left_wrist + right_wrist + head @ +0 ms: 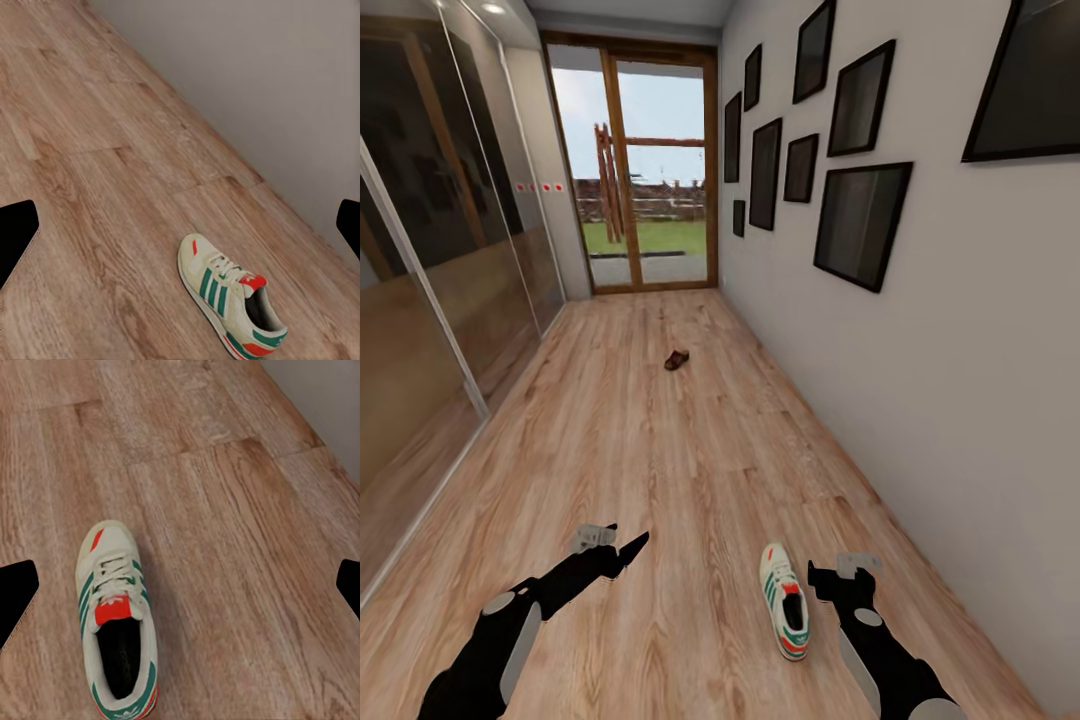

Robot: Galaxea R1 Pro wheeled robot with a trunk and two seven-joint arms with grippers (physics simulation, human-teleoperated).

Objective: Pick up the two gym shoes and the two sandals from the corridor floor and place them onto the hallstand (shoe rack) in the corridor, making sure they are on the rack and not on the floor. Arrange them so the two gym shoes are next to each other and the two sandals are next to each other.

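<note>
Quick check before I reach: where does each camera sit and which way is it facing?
Head: high, looking down the corridor floor toward the glass door; both arms, left gripper, right gripper, a sandal far ahead.
Left wrist: aimed across floor to the wall; fingertips at edges.
Right wrist: above the floor, looking down; fingertips.
Shared: all see one gym shoe.

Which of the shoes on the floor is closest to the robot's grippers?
The cream-white sneaker with green stripes, lying just beside the right gripper. The dark brown sandal sits far down the corridor floor toward the glass door.
</note>
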